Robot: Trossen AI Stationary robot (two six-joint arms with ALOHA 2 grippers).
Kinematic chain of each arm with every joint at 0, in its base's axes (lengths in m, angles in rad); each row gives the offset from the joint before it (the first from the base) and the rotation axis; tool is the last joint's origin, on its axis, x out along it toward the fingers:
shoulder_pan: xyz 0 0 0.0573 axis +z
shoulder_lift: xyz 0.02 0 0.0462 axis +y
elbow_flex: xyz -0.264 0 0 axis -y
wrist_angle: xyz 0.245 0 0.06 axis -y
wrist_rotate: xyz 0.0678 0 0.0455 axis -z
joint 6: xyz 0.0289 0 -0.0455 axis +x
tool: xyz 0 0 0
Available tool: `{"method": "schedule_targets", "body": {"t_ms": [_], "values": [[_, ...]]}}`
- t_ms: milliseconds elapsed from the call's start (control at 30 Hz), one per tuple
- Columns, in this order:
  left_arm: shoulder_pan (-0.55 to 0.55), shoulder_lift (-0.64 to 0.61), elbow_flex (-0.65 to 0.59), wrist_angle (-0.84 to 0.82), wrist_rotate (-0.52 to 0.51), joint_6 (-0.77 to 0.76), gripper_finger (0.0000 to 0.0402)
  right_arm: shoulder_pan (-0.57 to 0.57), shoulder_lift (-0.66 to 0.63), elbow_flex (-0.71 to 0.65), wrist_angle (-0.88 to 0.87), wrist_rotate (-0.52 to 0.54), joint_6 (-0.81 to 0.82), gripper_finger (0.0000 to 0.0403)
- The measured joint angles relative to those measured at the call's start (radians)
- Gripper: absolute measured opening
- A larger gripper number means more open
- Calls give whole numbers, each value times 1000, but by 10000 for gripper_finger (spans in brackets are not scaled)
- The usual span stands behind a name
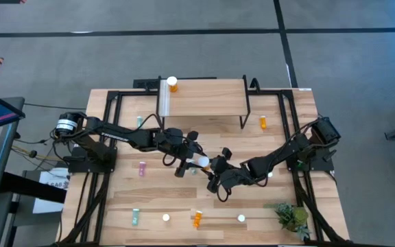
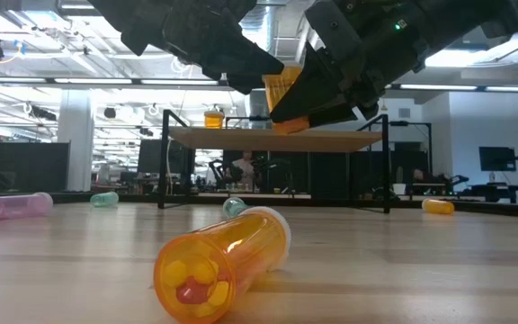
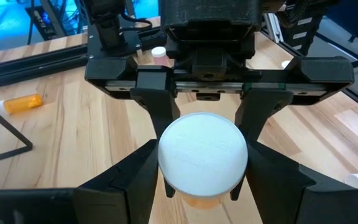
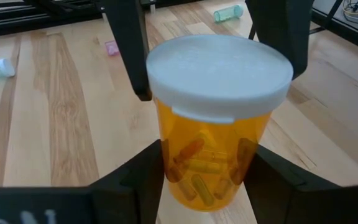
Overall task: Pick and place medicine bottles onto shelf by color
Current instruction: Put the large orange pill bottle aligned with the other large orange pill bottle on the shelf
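Capsules show by right wrist and low view; both tools [image 1: 199, 163] clamp 1 orange bottle [image 4: 211, 149].

A wide orange bottle [image 4: 211, 152] with a white lid [image 4: 219, 73] holds orange capsules. Both end effectors, left [image 3: 202, 163] and right [image 4: 210, 180], are black. The tabletop [image 1: 177, 199] is pale striped wood. On it lie pink [image 1: 142, 168], teal [image 1: 134, 218] and orange [image 1: 197, 219] bottles beside a green plant [image 1: 292, 216].

Two black jointed arms, loose cables, angular black jaws
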Motion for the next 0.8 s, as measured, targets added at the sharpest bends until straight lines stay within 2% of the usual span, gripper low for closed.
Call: {"method": "schedule_targets", "body": {"t_ms": [300,633,800], "values": [[0,-12,-3,-27,-3,-11,201,0,-6,5,18,-4,3,230],[0,-94,-3,-133,-57,11,201,1,-36,5,6,-16,2,237],[4,-177,-3,-226,-89,12,201,6,-70,4,-16,-24,-1,237]]}}
